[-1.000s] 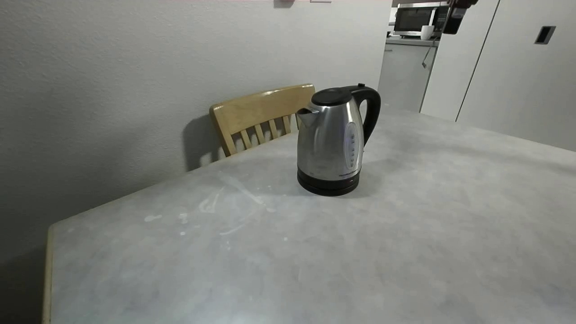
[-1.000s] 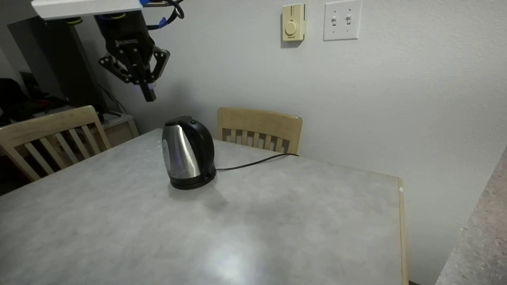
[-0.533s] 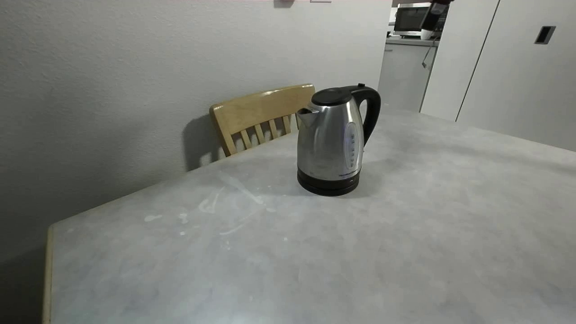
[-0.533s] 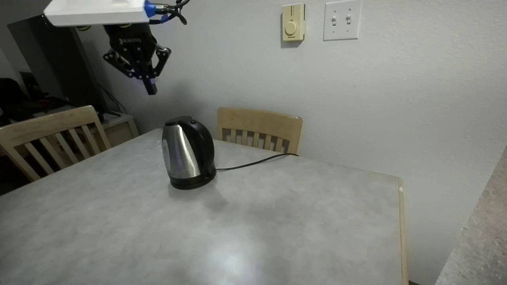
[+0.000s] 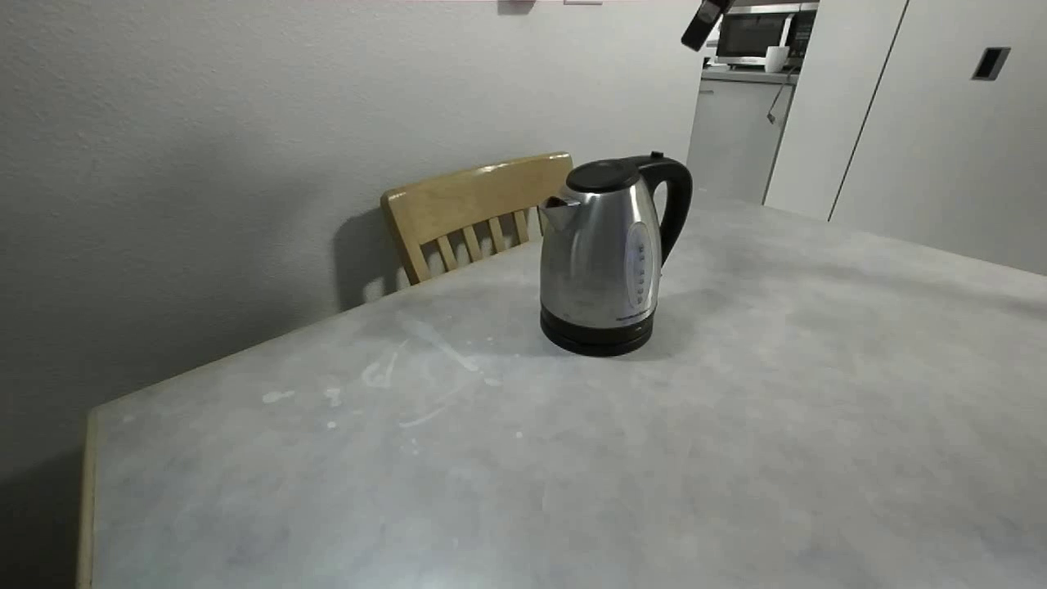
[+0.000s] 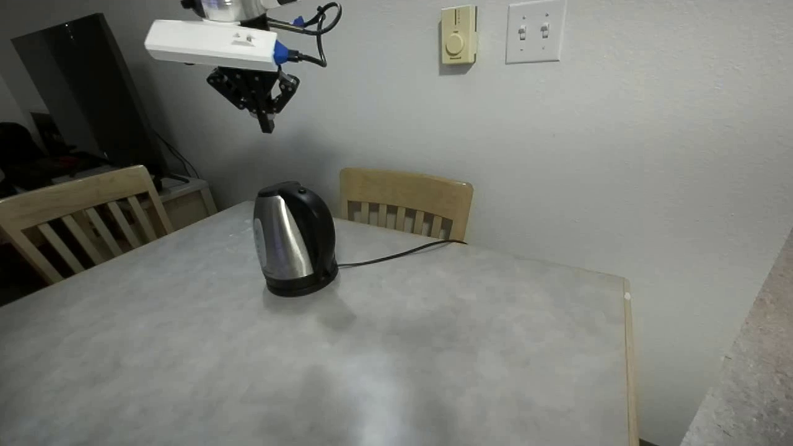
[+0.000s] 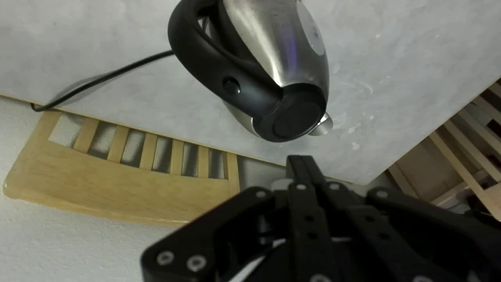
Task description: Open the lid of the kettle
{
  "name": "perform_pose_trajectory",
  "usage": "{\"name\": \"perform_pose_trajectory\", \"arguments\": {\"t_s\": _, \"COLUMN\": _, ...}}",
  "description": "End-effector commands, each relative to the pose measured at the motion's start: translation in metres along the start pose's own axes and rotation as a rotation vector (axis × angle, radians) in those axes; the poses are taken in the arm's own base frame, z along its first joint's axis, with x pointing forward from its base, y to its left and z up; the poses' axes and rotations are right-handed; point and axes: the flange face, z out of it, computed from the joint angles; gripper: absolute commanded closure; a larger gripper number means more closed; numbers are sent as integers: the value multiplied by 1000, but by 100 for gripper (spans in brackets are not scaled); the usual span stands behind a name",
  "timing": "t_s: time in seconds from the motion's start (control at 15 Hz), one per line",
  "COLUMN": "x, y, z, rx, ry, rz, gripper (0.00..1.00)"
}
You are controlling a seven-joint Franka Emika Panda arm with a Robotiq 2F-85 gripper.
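Observation:
The stainless-steel kettle (image 5: 589, 262) stands upright on the grey table, and it also shows in an exterior view (image 6: 282, 241) and in the wrist view (image 7: 270, 43). Its round black lid (image 5: 603, 175) lies flat and closed on top; it also shows in the wrist view (image 7: 295, 113). The black loop handle (image 7: 219, 70) joins the lid side. My gripper (image 6: 267, 127) is above the kettle and apart from it. In the wrist view its fingertips (image 7: 300, 158) are pressed together with nothing between them. Only a fingertip of the gripper (image 5: 699, 33) shows at an exterior view's top edge.
A wooden chair (image 6: 406, 198) stands behind the table (image 6: 433, 347), close to the wall. A second chair (image 6: 80, 210) is at the left there. A black cord (image 6: 403, 253) runs from the kettle base to the table edge. A thermostat (image 6: 459, 35) is on the wall.
My gripper has moved left in an exterior view, and right and slightly up in the other view, still high above the kettle. The kettle and its lid have not moved.

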Motion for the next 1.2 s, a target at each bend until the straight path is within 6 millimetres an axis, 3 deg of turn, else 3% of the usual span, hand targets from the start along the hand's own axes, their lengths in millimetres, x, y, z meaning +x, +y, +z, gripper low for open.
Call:
{"name": "perform_pose_trajectory", "arguments": {"t_s": 0.0, "x": 18, "y": 11, "z": 13, "rx": 17, "ry": -111, "rz": 94, "gripper": 100}}
{"name": "perform_pose_trajectory", "arguments": {"t_s": 0.27, "x": 30, "y": 15, "z": 28, "rx": 28, "ry": -272, "rz": 177, "gripper": 100}}
{"name": "perform_pose_trajectory", "arguments": {"t_s": 0.6, "x": 42, "y": 43, "z": 58, "rx": 63, "ry": -256, "rz": 216, "gripper": 100}}
{"name": "perform_pose_trajectory", "arguments": {"t_s": 0.87, "x": 38, "y": 70, "z": 88, "rx": 90, "ry": -273, "rz": 254, "gripper": 100}}
{"name": "perform_pose_trajectory", "arguments": {"t_s": 1.13, "x": 34, "y": 79, "z": 107, "rx": 104, "ry": -309, "rz": 284, "gripper": 100}}
